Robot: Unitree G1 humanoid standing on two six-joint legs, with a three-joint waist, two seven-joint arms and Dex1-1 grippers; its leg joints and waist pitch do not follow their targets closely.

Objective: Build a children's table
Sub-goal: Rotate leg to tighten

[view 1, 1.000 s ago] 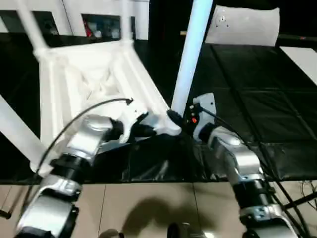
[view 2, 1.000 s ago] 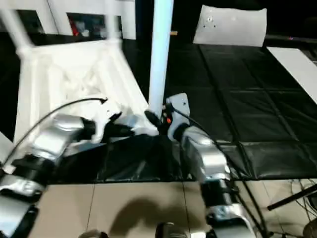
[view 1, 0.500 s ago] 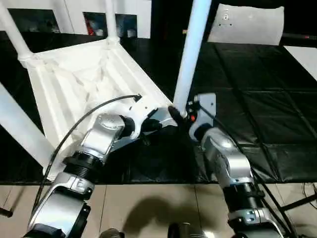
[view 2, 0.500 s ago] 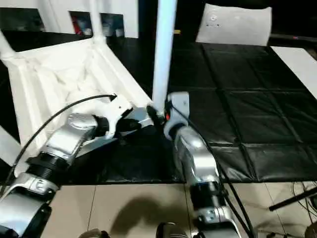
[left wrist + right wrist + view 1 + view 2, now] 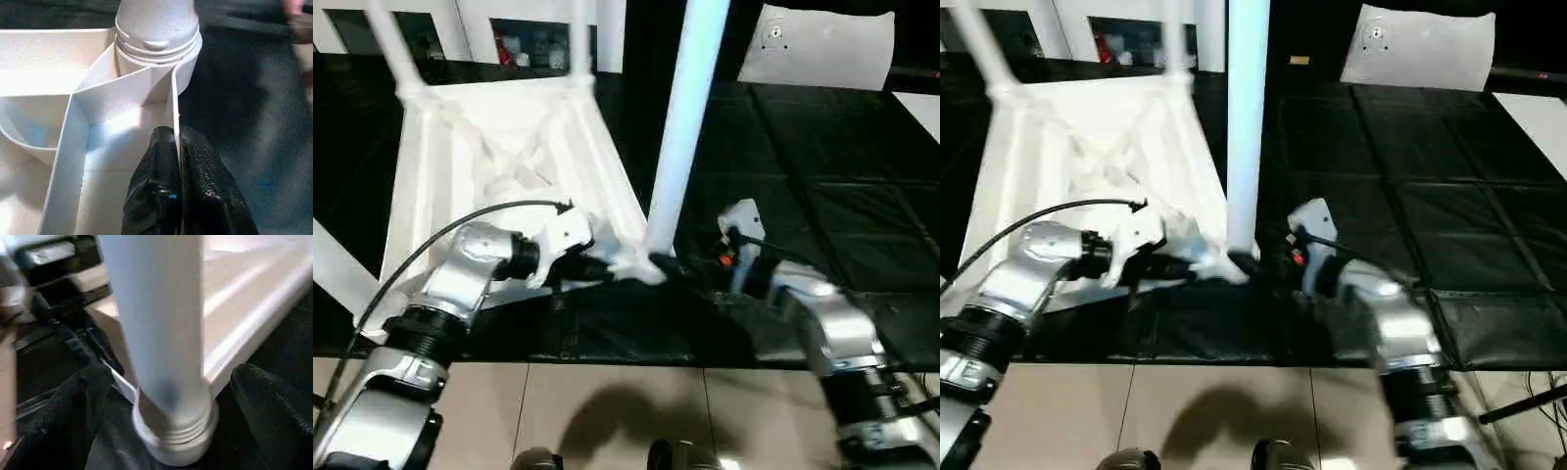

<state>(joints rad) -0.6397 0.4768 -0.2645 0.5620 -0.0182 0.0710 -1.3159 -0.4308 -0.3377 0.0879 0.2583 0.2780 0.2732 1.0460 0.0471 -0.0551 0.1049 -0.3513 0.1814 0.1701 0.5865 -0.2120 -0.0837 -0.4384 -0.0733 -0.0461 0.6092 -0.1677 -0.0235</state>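
Note:
The children's table lies upside down on black mats, its ribbed white top (image 5: 499, 157) facing up. A long white leg (image 5: 685, 117) stands upright in the near right corner socket (image 5: 156, 54). More legs rise at the far corners (image 5: 391, 44) and at the near left (image 5: 337, 269). My left gripper (image 5: 176, 134) is shut on the thin rim wall of the top just beside that socket. My right gripper (image 5: 168, 382) is open, its black fingers (image 5: 259, 401) standing well apart on either side of the leg's base without touching it.
A flat white panel with a small round fitting (image 5: 822, 44) lies at the back right. A white cabinet (image 5: 538, 29) stands behind the table. Black mats (image 5: 822, 196) cover the work table to the right, and tan floor (image 5: 607, 411) runs along the near edge.
My right gripper has opened off the leg's base and drawn back to the right. The left gripper keeps its hold on the rim. The camera has shifted.

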